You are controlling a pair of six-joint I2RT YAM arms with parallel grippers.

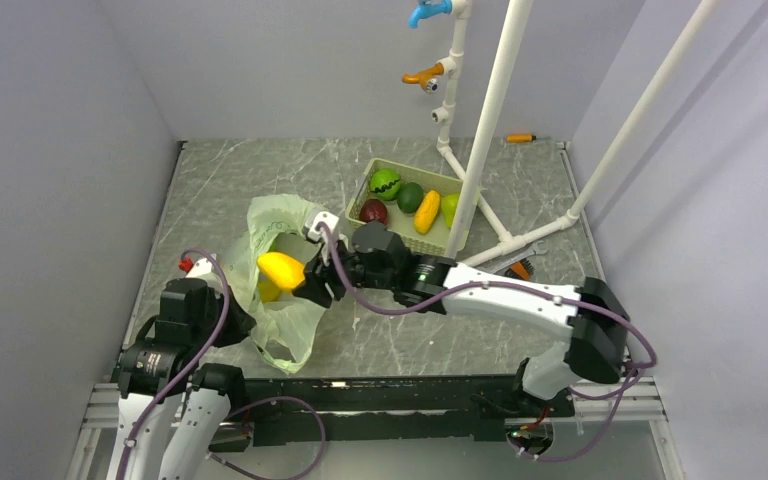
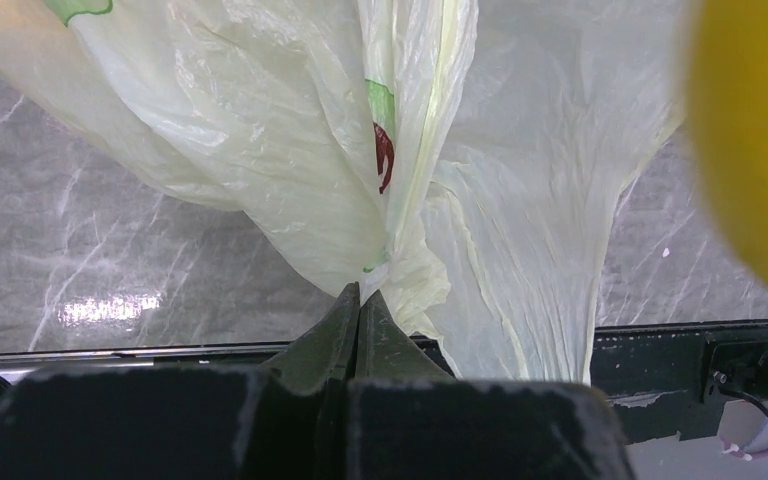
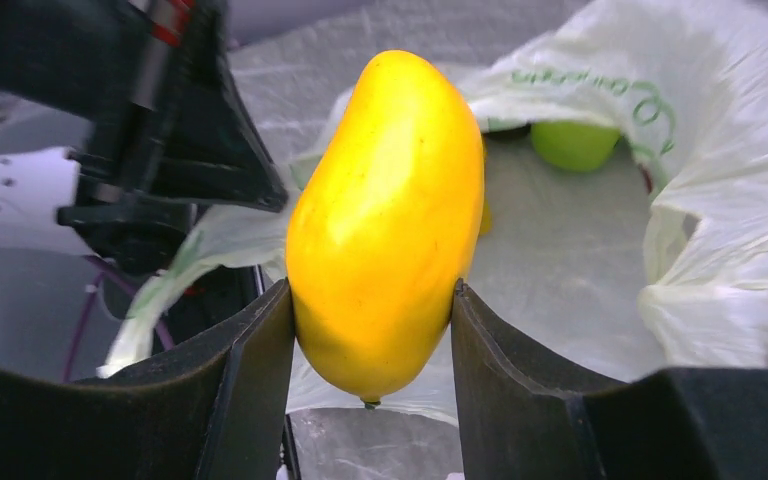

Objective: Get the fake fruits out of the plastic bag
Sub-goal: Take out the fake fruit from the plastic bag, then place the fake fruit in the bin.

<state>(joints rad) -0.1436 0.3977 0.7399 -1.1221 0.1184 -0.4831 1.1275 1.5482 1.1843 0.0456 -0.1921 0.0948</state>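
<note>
My right gripper (image 3: 372, 330) is shut on a yellow oblong fake fruit (image 3: 385, 220), gripping its lower half, and holds it above the mouth of the plastic bag (image 3: 720, 200). The top view shows this fruit (image 1: 281, 269) over the pale-green bag (image 1: 285, 330), left of centre. Inside the bag lie a bright green fruit (image 3: 572, 145) and another yellow one (image 1: 269, 292). My left gripper (image 2: 360, 295) is shut on a gathered fold of the bag (image 2: 290, 170), near the table's front edge. In the left wrist view the held fruit (image 2: 750, 140) is a blur at right.
A beige slotted tray (image 1: 415, 168) behind my right arm holds several fruits, among them a green ball with a zigzag band (image 1: 385, 183) and a maroon one (image 1: 373, 211). A white pipe frame (image 1: 490, 110) stands at the back right. A brush (image 1: 520, 268) lies by its foot.
</note>
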